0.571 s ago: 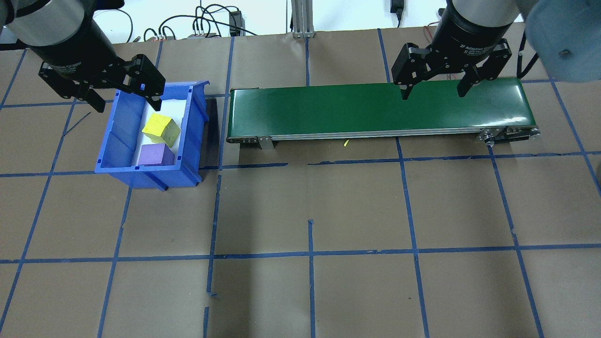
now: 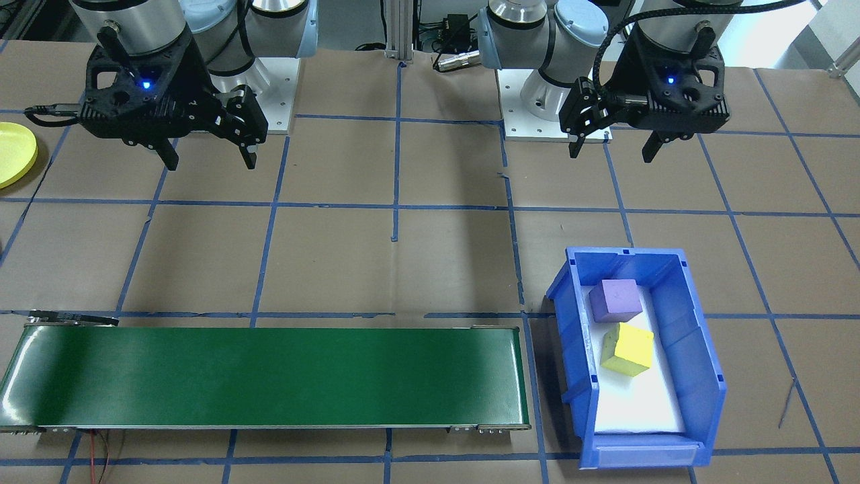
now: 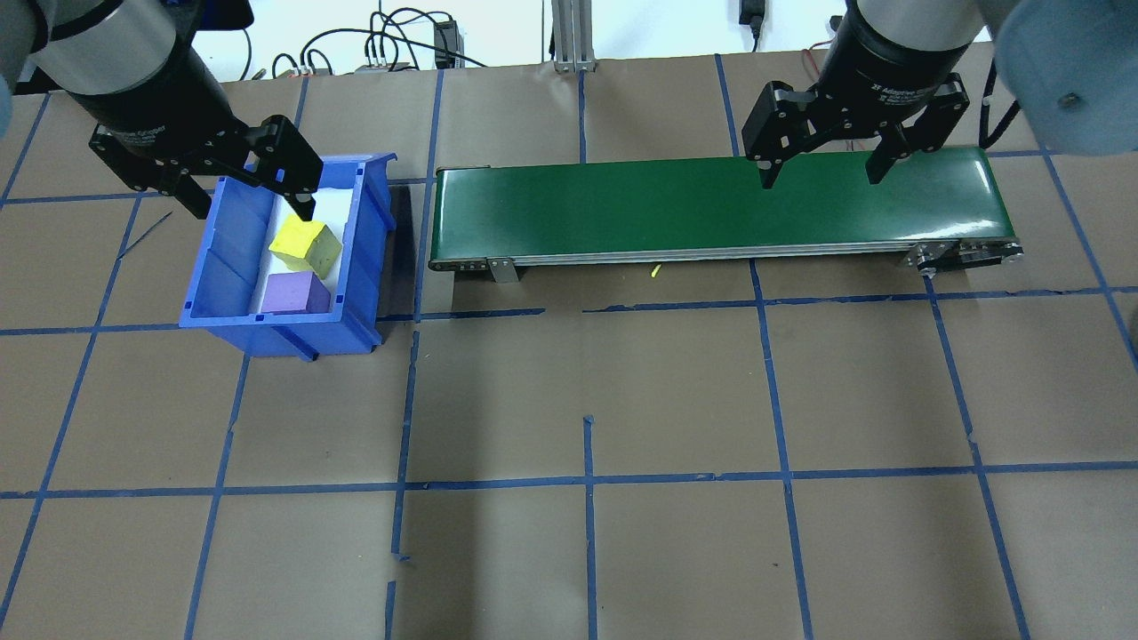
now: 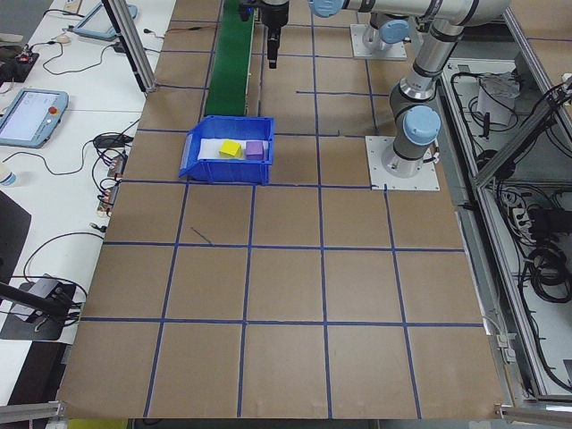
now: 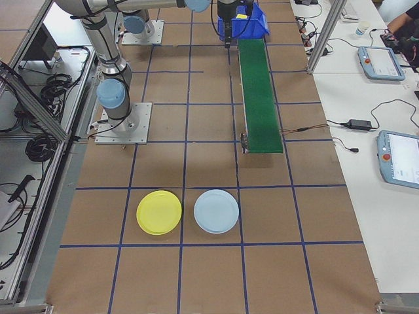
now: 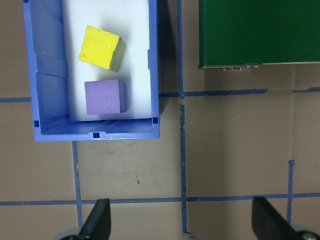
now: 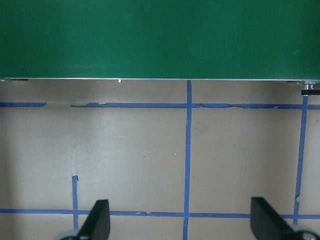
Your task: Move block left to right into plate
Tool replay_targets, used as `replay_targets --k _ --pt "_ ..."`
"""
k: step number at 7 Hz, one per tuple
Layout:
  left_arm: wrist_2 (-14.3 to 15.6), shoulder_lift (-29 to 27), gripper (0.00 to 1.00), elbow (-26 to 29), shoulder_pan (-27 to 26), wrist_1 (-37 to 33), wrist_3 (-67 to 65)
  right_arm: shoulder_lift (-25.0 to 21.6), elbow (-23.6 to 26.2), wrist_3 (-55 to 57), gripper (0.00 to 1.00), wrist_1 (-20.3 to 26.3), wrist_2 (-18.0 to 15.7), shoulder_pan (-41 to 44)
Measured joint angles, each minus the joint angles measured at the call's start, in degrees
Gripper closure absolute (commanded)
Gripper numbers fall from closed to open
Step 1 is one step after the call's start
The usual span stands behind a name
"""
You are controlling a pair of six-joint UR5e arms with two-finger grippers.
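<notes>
A yellow block (image 3: 307, 246) and a purple block (image 3: 296, 293) lie inside a blue bin (image 3: 222, 267) at the table's left. My left gripper (image 3: 252, 211) hangs open high above the table, just nearer than the bin's near end, with nothing between its fingers; its wrist view shows both blocks, yellow (image 6: 101, 47) and purple (image 6: 104, 97), well below. My right gripper (image 3: 821, 180) hangs open and empty high above the table, on the near side of the green conveyor belt (image 3: 711, 204). The yellow plate (image 5: 159, 212) lies flat on the table at the robot's far right, also seen at the edge of the front view (image 2: 13, 153).
A pale blue plate (image 5: 216, 211) lies beside the yellow one. The conveyor (image 2: 269, 376) runs from next to the bin (image 2: 692, 349) towards the right side. Brown paper with blue tape lines covers the table. Cables lie past the far edge.
My left gripper has barely moved. The right gripper and both blocks have stayed put.
</notes>
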Motion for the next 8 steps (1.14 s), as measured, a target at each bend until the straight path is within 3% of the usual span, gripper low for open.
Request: replay_targets --k 2,5,8 --pt "-0.18 -6.00 0.00 -0.22 3.59 5.26 4.77 0.01 0.00 0.00 0.00 0.00 0.03 -0.01" --pt "-3.96 -16.26 0.00 -1.72 9.87 16.44 8.05 0.01 0.00 0.00 0.00 -0.05 0.11 0.01" --pt "-3.00 -20.55 0.00 -7.79 11.38 22.66 10.56 0.00 0.00 0.00 0.00 -0.01 0.07 0.02"
